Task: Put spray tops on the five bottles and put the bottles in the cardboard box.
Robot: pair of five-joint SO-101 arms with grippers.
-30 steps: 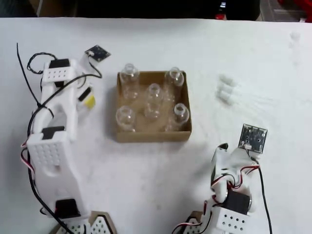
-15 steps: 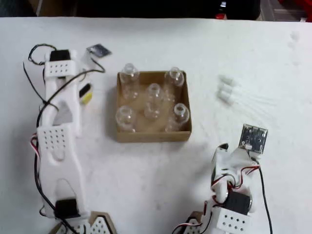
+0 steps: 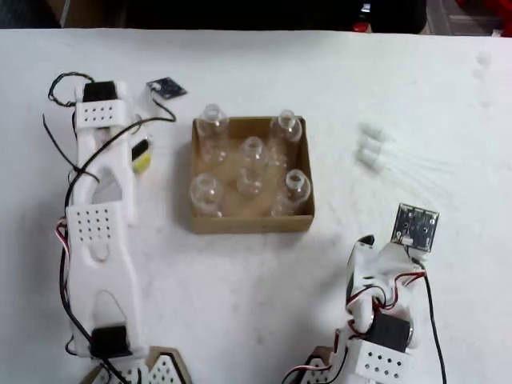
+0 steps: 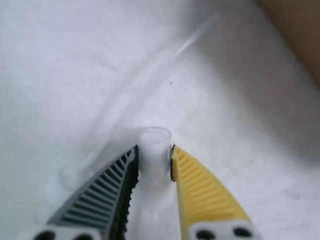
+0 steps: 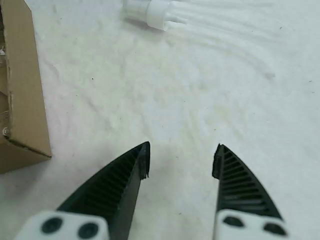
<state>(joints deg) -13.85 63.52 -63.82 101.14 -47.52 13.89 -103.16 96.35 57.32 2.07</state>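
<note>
Pinching a spray top [image 4: 154,142] by its collar in the left gripper [image 4: 154,161], just left of the cardboard box [image 3: 250,225]. Holding the right gripper [image 5: 181,159] spread wide and empty, near-right of the box. Showing five uncapped bottles [image 3: 251,154] standing inside it, spare spray tops [image 3: 370,149] lying to its right.

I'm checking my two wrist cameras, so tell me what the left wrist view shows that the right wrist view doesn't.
Left wrist view: the left gripper, grey and yellow fingered, shut on a translucent white plastic spray top with a clear dip tube. Right wrist view: the right gripper, black fingered, open above the white table, and loose white spray tops lying farther off. Both: the brown cardboard box at an edge, and that table.
</note>
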